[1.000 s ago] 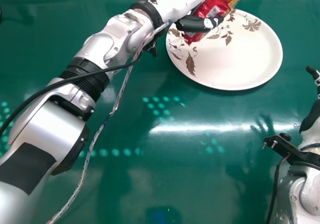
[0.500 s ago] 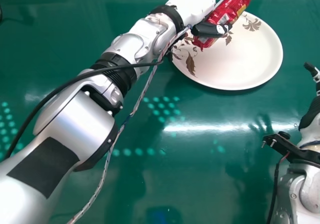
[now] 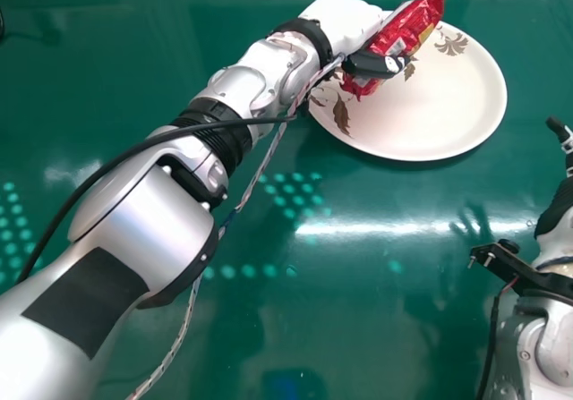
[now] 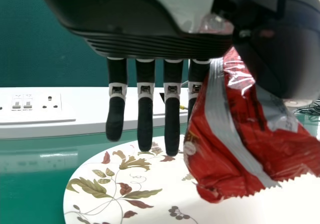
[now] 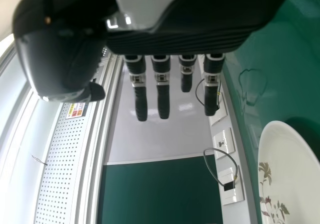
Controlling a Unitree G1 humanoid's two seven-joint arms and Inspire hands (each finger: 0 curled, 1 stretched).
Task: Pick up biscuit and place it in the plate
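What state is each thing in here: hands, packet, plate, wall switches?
Left hand: pinching the packet.
Biscuit packet: held at a slant over the plate; visible end crimped.
Plate: face up on the table.
Right hand: open, holding nothing.
Wall switches: on or off, cannot tell.

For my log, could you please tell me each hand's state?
Left hand: pinching the red packet between thumb and fingers.
Right hand: open, fingers straight.
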